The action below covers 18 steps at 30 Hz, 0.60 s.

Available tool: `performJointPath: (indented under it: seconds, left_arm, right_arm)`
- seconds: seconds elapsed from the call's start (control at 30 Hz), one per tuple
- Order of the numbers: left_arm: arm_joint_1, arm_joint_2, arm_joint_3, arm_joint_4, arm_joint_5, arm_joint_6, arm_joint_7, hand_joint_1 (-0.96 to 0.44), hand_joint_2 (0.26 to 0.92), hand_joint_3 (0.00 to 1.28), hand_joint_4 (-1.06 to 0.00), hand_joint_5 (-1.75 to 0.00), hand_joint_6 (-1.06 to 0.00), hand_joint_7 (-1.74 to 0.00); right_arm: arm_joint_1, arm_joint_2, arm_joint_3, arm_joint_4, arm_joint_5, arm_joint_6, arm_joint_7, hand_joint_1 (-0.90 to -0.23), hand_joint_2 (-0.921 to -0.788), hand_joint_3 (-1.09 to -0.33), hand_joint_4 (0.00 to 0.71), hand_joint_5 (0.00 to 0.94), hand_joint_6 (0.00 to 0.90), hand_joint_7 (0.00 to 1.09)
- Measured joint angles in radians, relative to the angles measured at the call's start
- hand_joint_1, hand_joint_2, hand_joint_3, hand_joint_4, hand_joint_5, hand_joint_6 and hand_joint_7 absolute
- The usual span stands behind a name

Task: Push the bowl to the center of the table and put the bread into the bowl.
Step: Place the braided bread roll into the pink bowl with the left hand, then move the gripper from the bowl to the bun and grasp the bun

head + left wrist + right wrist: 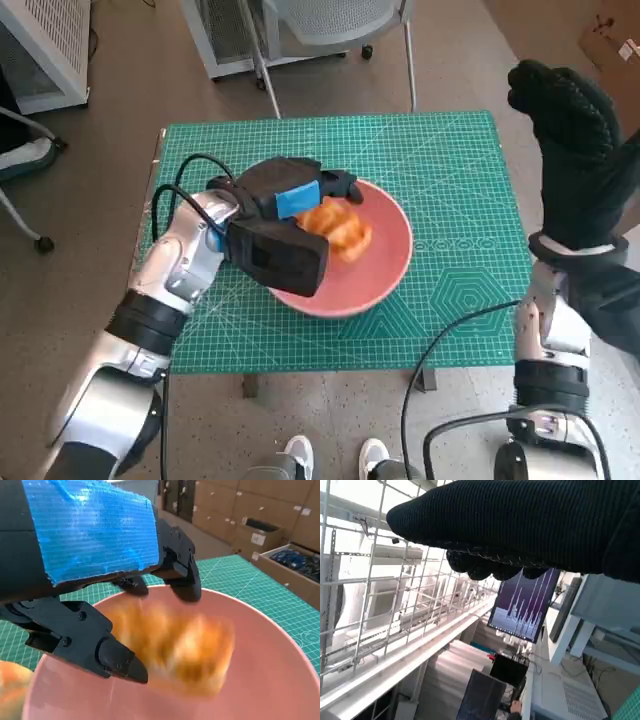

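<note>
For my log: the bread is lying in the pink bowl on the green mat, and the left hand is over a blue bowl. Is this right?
Not quite: the bowl is pink, not blue. The head view shows the left hand over it, the bread inside, on the green mat.

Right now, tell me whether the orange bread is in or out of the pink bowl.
In: the orange bread lies inside the pink bowl, under the left hand.

Bread (175,652) smeared by blur in the left wrist view, outline lost, contact with the left hand (95,575) impossible to judge. Near-left part of the bowl (385,275) covered by that hand in the head view; rim cut off at the wrist picture's edge. Right hand (575,150) raised beyond the mat's right edge, fingers barely visible, grasp unclear.
</note>
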Motion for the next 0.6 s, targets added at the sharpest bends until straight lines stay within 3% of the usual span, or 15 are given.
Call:
performJointPath:
  seconds: [0.2, 0.27, 0.6]
  left_arm:
    - [0.004, 0.041, 0.027, -0.009, 0.001, -0.105, 0.068, -0.66, 0.909, 0.04, -0.07, 0.00, -0.18, -0.20]
    - [0.007, 0.058, 0.037, -0.016, 0.002, -0.131, 0.090, -0.70, 0.916, 0.10, -0.07, 0.00, -0.18, -0.20]
    - [0.056, 0.166, 0.121, -0.049, 0.000, -0.304, 0.204, -0.75, 0.921, 0.18, -0.14, -0.01, -0.28, -0.17]
  right_arm:
    - [0.001, 0.001, 0.004, -0.002, -0.004, 0.000, -0.014, -0.463, -0.921, -0.426, 0.354, 0.006, 0.439, 0.01]
    - [0.002, 0.001, 0.006, -0.002, -0.005, 0.000, -0.016, -0.462, -0.921, -0.427, 0.354, 0.006, 0.439, 0.01]
    - [0.004, 0.006, 0.017, -0.001, 0.000, 0.000, -0.013, -0.457, -0.921, -0.430, 0.354, 0.004, 0.440, 0.01]
